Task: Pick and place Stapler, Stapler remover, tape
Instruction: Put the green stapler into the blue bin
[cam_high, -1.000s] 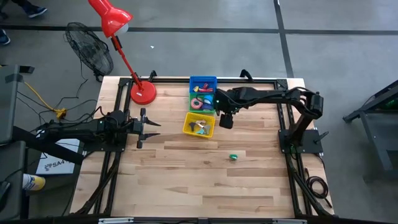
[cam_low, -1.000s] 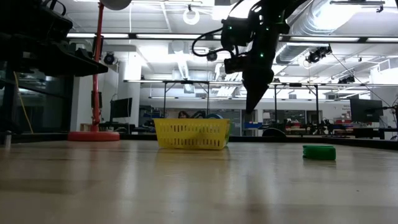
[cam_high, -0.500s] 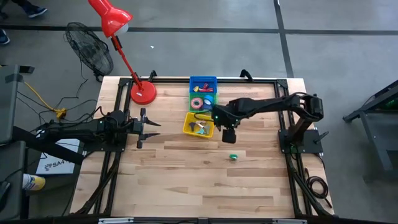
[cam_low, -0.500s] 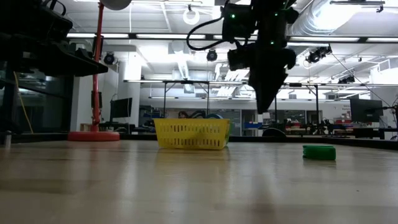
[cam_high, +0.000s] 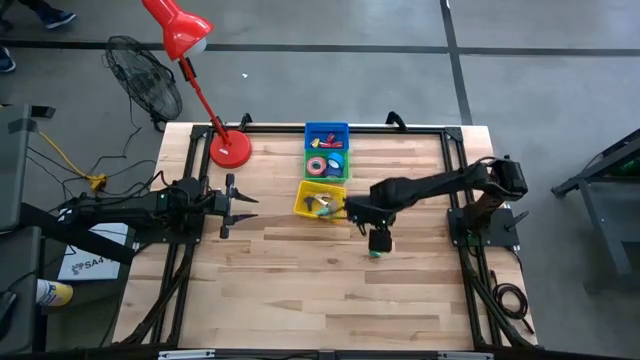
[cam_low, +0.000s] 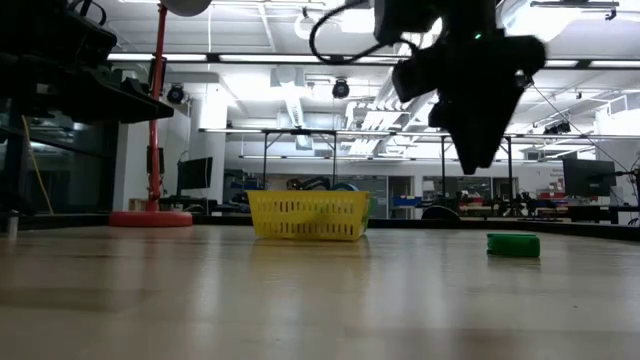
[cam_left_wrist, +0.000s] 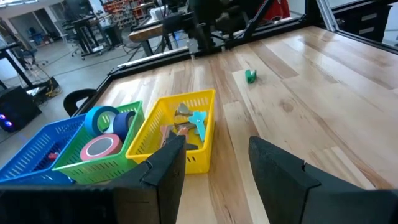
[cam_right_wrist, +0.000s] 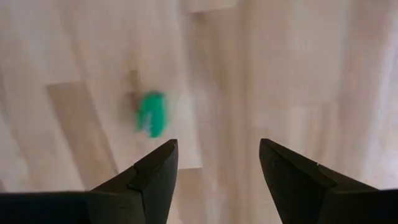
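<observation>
The right end effector (cam_right_wrist: 214, 163), fingers parted and empty, hangs over a small green piece (cam_right_wrist: 152, 113), possibly a stapler remover, beside the yellow basket (cam_high: 320, 201).

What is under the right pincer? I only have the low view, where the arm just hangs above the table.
Observer: The right pincer is over a small green piece lying alone on the wood, fingers open.
Operator: Anything held?
Observer: No, the right wrist view shows only table between its fingers.
Operator: What is behind the yellow basket?
Observer: A green basket holding tape rolls, then a blue basket.
Operator: Left arm?
Observer: The left pincer waits open at the table's left edge.
</observation>
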